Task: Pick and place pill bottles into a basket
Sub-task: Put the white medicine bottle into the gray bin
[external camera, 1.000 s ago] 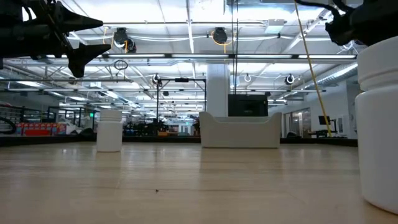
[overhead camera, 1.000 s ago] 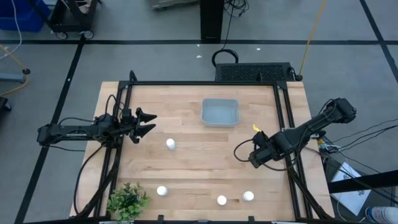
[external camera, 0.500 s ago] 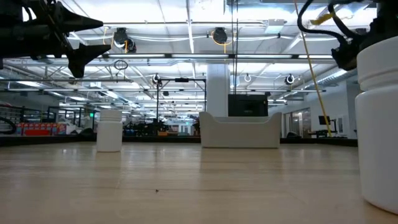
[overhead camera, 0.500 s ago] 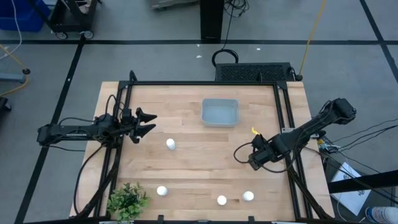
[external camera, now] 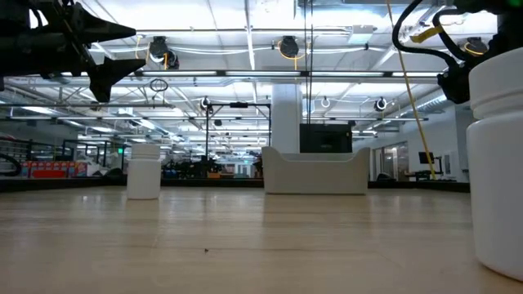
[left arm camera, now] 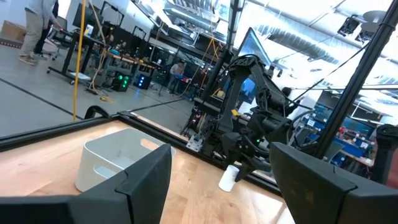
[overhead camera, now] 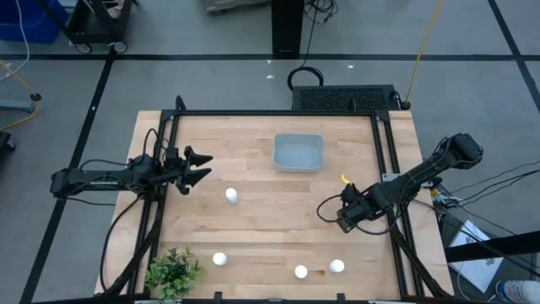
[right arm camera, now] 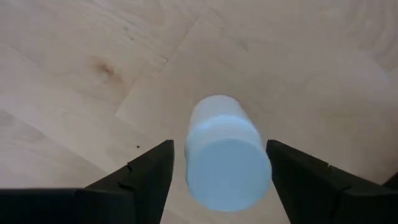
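Observation:
The grey-blue basket [overhead camera: 298,152] sits on the table at the far middle; it also shows in the low view [external camera: 315,171] and the left wrist view [left arm camera: 118,163]. One white pill bottle [overhead camera: 231,195] stands mid-table, and three pill bottles [overhead camera: 219,259] [overhead camera: 300,272] [overhead camera: 337,267] stand along the near edge. Another bottle [right arm camera: 227,158] stands upright on the wood between the open fingers of my right gripper [overhead camera: 345,219], which hides it from above. My left gripper [overhead camera: 200,167] is open and empty, above the table left of the mid-table bottle.
A green leafy plant [overhead camera: 173,272] stands at the near left corner. Black frame rails [overhead camera: 278,114] run along the table's far, left and right sides. In the low view one bottle [external camera: 497,163] stands close to the camera at the right.
My right gripper has moved a little toward the table's near edge and down, its fingers staying open.

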You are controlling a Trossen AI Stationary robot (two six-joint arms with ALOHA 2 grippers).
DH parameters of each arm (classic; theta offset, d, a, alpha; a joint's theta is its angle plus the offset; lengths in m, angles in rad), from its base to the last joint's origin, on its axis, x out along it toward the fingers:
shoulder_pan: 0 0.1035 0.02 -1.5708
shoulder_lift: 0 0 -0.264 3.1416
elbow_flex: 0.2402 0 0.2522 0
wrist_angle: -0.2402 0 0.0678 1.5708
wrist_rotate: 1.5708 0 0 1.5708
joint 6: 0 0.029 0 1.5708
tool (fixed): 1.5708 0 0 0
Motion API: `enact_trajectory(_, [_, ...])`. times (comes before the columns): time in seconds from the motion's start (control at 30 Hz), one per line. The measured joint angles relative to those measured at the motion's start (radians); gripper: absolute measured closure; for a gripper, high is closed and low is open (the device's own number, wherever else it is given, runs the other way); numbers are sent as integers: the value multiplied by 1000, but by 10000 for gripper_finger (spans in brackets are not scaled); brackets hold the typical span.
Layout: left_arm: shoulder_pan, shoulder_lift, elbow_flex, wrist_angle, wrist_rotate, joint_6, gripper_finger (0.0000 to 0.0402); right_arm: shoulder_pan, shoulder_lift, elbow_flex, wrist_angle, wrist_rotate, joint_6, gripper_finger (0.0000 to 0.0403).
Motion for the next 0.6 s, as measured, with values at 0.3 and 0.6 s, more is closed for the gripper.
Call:
enact_trajectory(0.3, [0, 0, 0, -1, 0, 1, 128, 0, 0, 0, 3, -3, 3, 198])
enact_trajectory(0.6, [0, 0, 0, -1, 0, 3, 128, 0, -1, 0, 4, -22, 1, 228])
